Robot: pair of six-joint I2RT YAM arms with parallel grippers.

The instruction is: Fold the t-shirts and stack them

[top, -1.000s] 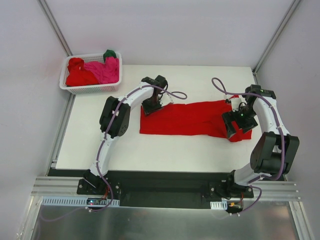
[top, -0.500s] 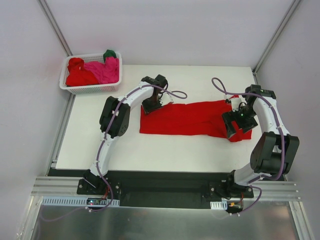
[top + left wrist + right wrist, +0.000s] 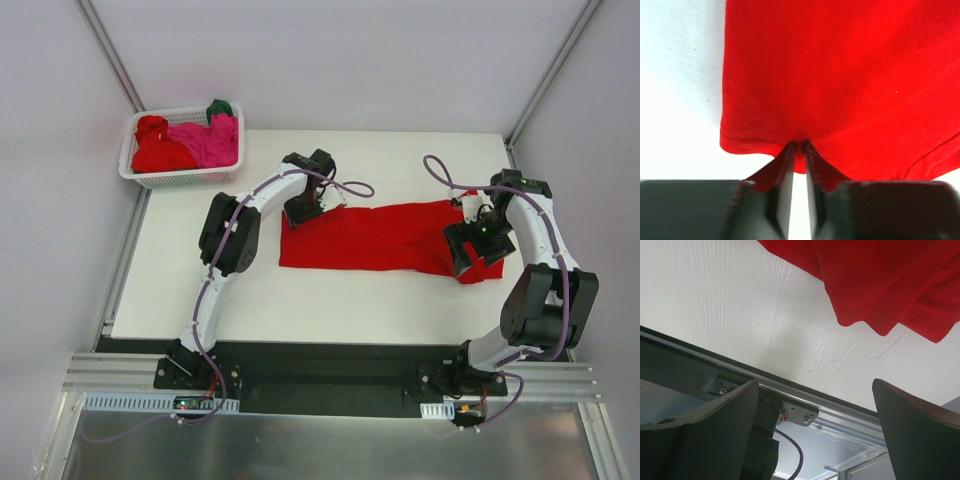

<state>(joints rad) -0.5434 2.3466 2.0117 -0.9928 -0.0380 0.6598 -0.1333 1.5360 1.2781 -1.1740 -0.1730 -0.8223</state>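
Change: Overhead, little has stirred in the past second. Both arms, the bright red cloth t-shirt and the white plastic lattice basket sit where they did.
Left hand: Your left hand is clamped on the shirt's edge near its far-left corner. The fingers nearly meet and the cloth puckers into the pinch.
Right hand: Your right hand gapes wide with nothing between its fingers. It is poised over the white desk, just beside the shirt's rumpled right end.
Where the shirt is: It is spread mid-desk between the two arms, smooth on the left and bunched on the right.
Axis: The long axis runs left to right, roughly parallel to the desk's near edge. Which end carries the collar cannot be told.
Done: One shirt is out of the basket and laid out as a long band. Whether it has already been doubled lengthwise cannot be told. No finished fold and no stack shows anywhere.
Left to do: By the look of it you are early in the job, with this shirt still to be folded. The basket at the far-left corner holds more: a crumpled red t-shirt, a magenta-pink t-shirt and a dark green t-shirt at its far rim.
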